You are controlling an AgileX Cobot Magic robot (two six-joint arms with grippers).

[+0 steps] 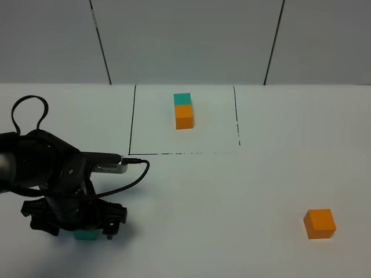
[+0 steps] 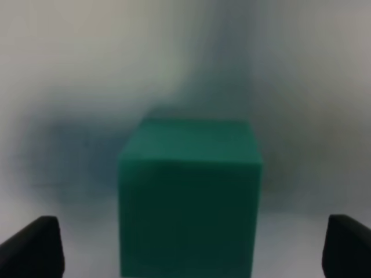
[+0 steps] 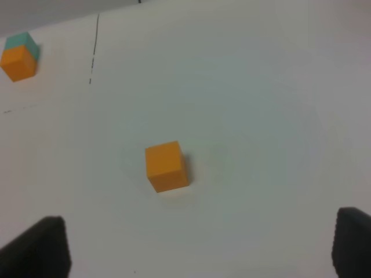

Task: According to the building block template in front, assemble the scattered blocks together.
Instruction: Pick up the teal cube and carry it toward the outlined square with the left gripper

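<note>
Nothing is joined like the template [image 1: 184, 110] yet: the teal cube [image 2: 188, 191] is flanked, not squeezed, by the wide-spread left gripper [image 2: 188, 246], and the orange cube [image 1: 320, 223] is left far off, untouched by the wide-spread right gripper [image 3: 200, 249].

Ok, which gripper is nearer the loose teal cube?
Left. The left gripper sits over the teal cube, open jaws either side, not touching. The right gripper faces the orange cube, on the table's opposite side.
</note>
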